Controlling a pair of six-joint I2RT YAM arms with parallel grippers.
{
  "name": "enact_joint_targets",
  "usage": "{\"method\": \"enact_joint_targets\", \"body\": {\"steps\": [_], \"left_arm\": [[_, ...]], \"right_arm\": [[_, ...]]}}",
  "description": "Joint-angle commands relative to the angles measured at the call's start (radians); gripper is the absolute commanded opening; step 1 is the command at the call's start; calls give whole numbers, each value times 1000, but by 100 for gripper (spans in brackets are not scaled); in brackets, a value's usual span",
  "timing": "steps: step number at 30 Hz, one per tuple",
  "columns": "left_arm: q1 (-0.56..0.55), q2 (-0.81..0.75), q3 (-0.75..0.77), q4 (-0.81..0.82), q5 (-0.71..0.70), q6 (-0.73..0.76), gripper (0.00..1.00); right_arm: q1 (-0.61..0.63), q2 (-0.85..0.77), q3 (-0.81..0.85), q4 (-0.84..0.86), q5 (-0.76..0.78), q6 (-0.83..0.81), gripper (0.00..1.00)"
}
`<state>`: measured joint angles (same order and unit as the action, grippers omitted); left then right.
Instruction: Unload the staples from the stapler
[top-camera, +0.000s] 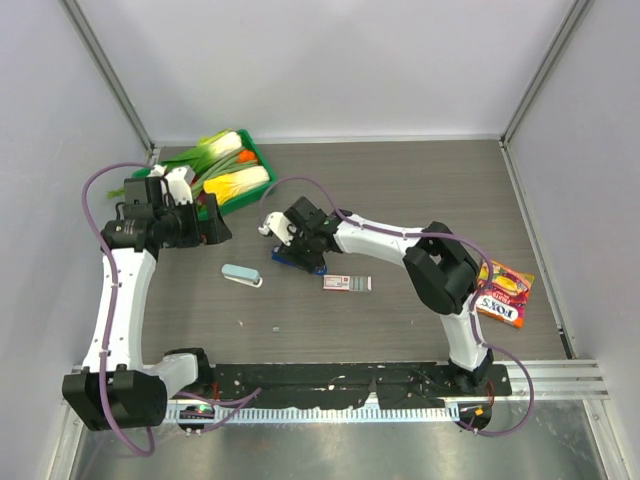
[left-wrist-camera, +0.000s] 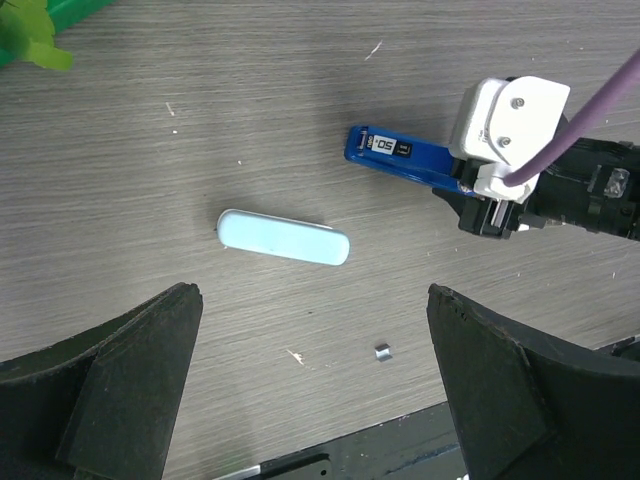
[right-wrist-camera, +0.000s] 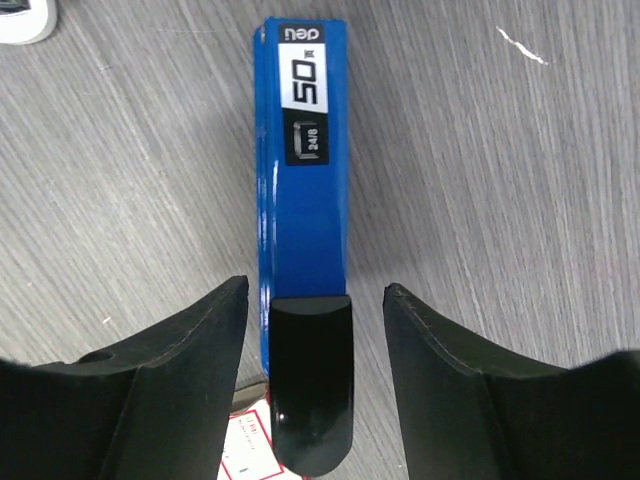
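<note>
On the counter, left of centre and a little toward the near edge: the stapler, pale blue, upright on its base, touched by nothing. Above it, toward the left edge: the left gripper, released, its 2 fingers spread wide and clear of the stapler in the wrist view. Near the centre: the right gripper, closing, straddling a dark blue tool with a black end, marked 50; small gaps on both sides. Just right of that: a flat red-and-white box. In the far-left corner: a green tray of vegetables. By the right edge: a candy bag. Near the stapler, toward the near edge: a tiny grey bit.
</note>
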<state>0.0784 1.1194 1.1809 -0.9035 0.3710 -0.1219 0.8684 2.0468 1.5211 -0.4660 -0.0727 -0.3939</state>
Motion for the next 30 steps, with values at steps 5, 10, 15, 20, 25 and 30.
{"method": "enact_joint_targets", "body": {"steps": [5,10,15,20,25,30], "left_arm": [[-3,-29,34,-15,14,24,100],[-69,-26,37,-3,2,34,100],[-221,29,51,47,-58,19,100],[-264,105,77,86,-20,16,100],[-298,154,53,146,9,47,100],[-318,164,-1,255,100,67,100]], "right_arm": [[-3,18,96,-8,59,33,15],[-3,-33,83,53,39,84,1],[-12,-138,-22,254,-2,245,1],[-14,-309,-229,632,1,443,1],[-17,-408,-418,875,30,642,1],[-40,-490,-573,1119,91,871,1]]}}
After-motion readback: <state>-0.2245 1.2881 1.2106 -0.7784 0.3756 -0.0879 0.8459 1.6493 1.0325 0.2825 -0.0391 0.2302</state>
